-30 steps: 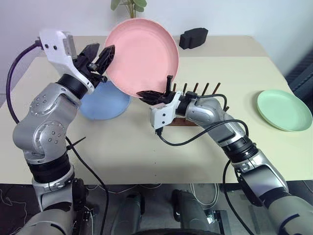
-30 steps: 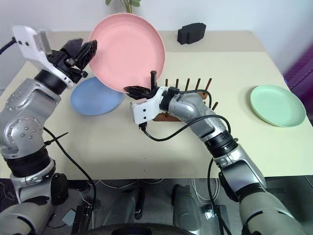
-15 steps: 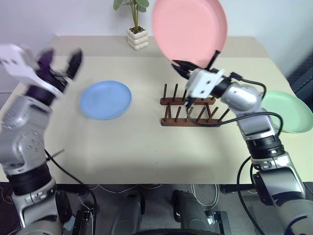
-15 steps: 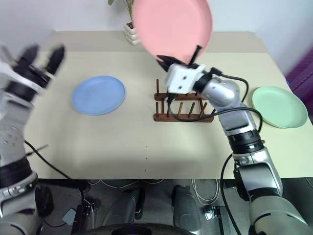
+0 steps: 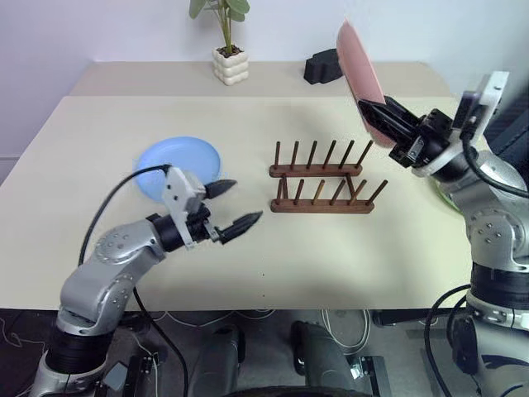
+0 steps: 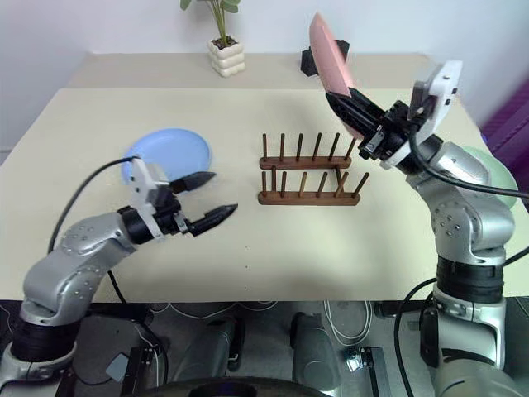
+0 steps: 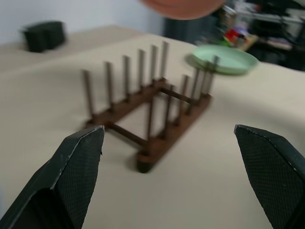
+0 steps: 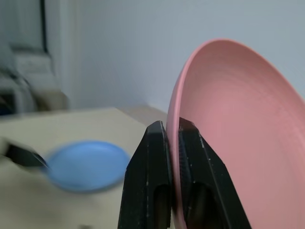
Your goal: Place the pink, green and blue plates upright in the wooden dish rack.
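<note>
My right gripper [image 5: 369, 107] is shut on the rim of the pink plate [image 5: 355, 62] and holds it on edge in the air, above and to the right of the wooden dish rack [image 5: 318, 180]. The right wrist view shows its fingers [image 8: 150, 157] clamped on the pink plate [image 8: 238, 138]. The rack stands empty at mid-table. My left gripper [image 5: 241, 201] is open and empty, low over the table, pointing at the rack [image 7: 152, 109]. The blue plate [image 5: 165, 155] lies flat just behind it. The green plate [image 7: 224, 58] lies flat on the right, beyond the rack.
A small potted plant [image 5: 225, 51] and a black block [image 5: 322, 66] stand at the table's back edge. Bare tabletop [image 5: 331, 256] stretches in front of the rack to the near edge.
My left gripper came off the pink plate's rim, opened wide and dropped low near the blue plate. My right arm swung the plate right and rolled it from face-on to edge-on.
</note>
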Robot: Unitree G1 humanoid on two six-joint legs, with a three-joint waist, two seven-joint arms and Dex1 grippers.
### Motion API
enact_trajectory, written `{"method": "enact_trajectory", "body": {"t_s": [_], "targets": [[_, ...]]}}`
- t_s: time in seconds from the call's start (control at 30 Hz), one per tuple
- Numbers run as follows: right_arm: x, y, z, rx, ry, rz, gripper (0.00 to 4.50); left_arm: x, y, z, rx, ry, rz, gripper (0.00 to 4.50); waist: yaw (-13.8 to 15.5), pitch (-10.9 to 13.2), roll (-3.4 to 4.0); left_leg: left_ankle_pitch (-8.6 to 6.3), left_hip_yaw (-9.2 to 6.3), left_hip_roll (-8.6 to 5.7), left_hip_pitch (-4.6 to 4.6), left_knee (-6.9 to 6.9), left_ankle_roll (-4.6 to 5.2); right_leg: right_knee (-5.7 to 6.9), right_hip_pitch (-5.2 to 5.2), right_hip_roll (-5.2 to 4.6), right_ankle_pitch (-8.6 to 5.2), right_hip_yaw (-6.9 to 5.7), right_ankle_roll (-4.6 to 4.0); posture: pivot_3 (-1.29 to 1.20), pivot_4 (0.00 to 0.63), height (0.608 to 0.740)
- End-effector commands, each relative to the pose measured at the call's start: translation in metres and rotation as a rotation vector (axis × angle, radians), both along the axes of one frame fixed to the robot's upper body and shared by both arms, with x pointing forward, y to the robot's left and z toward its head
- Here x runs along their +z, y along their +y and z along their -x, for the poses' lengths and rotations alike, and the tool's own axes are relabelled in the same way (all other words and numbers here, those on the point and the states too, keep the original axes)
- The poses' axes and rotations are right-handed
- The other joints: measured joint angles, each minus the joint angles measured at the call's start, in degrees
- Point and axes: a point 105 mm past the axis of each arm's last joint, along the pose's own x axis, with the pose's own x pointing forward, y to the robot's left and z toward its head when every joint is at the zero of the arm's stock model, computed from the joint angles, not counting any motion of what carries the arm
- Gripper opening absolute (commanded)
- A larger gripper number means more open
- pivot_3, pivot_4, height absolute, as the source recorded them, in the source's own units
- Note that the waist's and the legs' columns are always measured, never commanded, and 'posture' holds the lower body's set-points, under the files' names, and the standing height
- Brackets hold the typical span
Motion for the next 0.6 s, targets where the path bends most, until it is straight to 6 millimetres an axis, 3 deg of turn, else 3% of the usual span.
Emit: {"method": "enact_trajectory", "body": {"t_s": [0.03,0.33,0.6], "targets": [[0.018,-0.010,0.012,0.020,0.015,-0.154,0.00,0.008,-0.013,0.005,-0.054,-0.045,0.023,4.47,-0.01,0.00,0.00,0.00,0.00,0.00,0.00,0.00,0.00,0.00,0.00,0.00,0.00,0.00,0.00,0.00,0.150,0.736],[0.004,-0.020,0.011,0.010,0.175,-0.355,0.00,0.003,-0.014,0.002,-0.054,-0.030,0.035,4.47,0.01,0.00,0.03,0.00,0.02,0.00,0.00,0.01,0.01,0.01,0.00,0.01,0.00,-0.01,0.02,0.00,0.150,0.736],[-0.004,-0.030,0.006,-0.024,0.220,-0.424,0.00,0.003,-0.013,0.003,-0.046,-0.028,0.040,4.47,0.02,0.00,0.02,0.00,0.04,0.00,-0.01,0.01,0.02,0.00,0.00,0.01,0.00,-0.01,0.02,0.00,0.150,0.736]]}}
